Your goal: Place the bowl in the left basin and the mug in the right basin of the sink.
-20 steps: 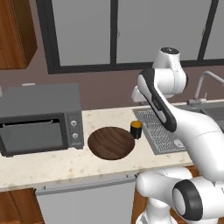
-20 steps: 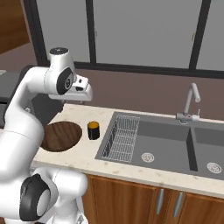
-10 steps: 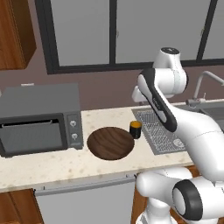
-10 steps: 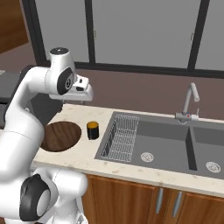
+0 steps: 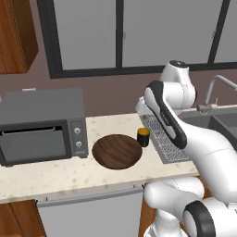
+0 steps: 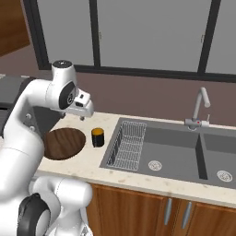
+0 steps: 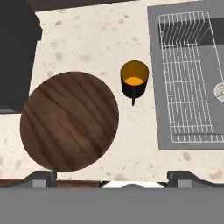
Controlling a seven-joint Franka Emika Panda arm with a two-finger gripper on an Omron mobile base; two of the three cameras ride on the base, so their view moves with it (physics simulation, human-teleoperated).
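The dark wood-grain bowl (image 5: 116, 151) (image 6: 63, 143) (image 7: 69, 120) lies on the speckled counter. Just to its right stands the small black mug (image 5: 143, 137) (image 6: 97, 137) (image 7: 134, 78), upright, its orange inside showing. My gripper (image 6: 84, 116) (image 7: 113, 178) hangs open above the counter over the bowl and mug, touching neither, with nothing between its fingers. The sink (image 6: 120, 123) sits further right. Its wider left basin (image 6: 173, 147) has the wire rack (image 6: 128, 145) (image 7: 188, 74) along its left side, and the narrower right basin (image 6: 220, 154) lies beyond the divider.
A dark toaster oven (image 5: 41, 125) (image 7: 15, 57) stands on the counter left of the bowl. The curved silver faucet (image 6: 201, 105) rises behind the basin divider. Grey window panes line the wall above.
The hand has come down a little toward the counter above the bowl and mug. Bowl and mug have not moved.
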